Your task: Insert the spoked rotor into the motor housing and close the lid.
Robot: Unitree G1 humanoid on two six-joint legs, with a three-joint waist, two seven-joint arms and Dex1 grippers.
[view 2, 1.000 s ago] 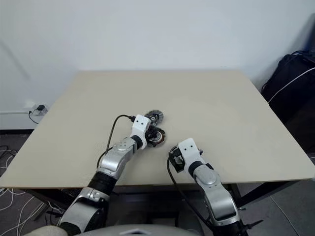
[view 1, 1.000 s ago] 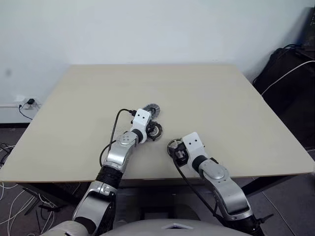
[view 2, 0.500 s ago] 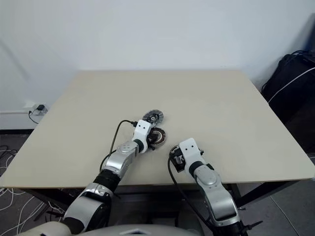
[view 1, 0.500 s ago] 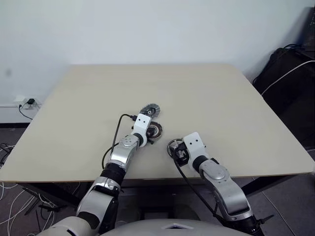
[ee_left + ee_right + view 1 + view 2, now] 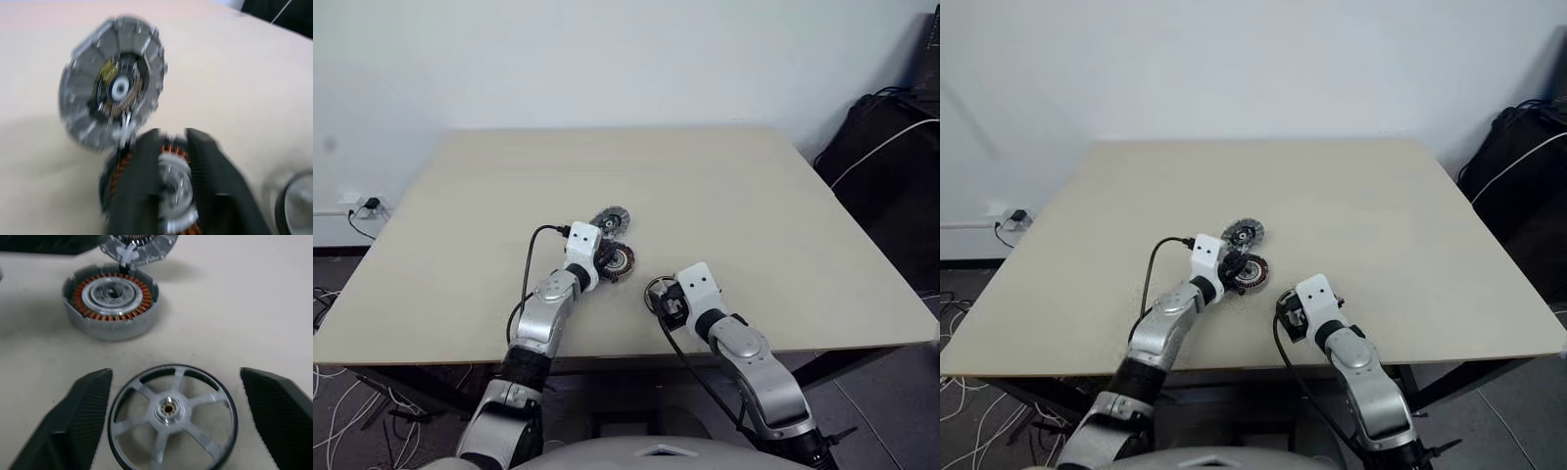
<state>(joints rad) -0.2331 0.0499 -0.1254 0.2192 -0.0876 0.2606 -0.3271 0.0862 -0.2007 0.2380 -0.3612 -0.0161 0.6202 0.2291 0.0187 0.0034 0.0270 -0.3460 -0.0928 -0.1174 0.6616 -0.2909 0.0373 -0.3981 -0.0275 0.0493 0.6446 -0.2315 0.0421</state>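
Note:
The spoked rotor (image 5: 172, 416) lies flat on the table near its front edge. My right gripper (image 5: 173, 377) stands open around it, one finger on each side with a gap to the rim. The motor housing (image 5: 111, 296), its copper windings facing up, sits just beyond the rotor. The lid (image 5: 610, 219) lies behind the housing, ribbed face with dark centre up, its edge close to the housing's rim. My left gripper (image 5: 600, 258) is shut with nothing in it and hovers at the housing's left side; in the left wrist view its fingers (image 5: 139, 186) overlap the housing (image 5: 173, 183).
The beige table (image 5: 724, 196) is bare around the three parts, with wide room behind and to both sides. A black bag (image 5: 886, 157) sits off the table's right edge. Cables (image 5: 533, 264) loop from both wrists.
My left hand has drawn back a little to the left, away from the lid and housing, and its fingers have come together. The right arm and the three parts stay where they were.

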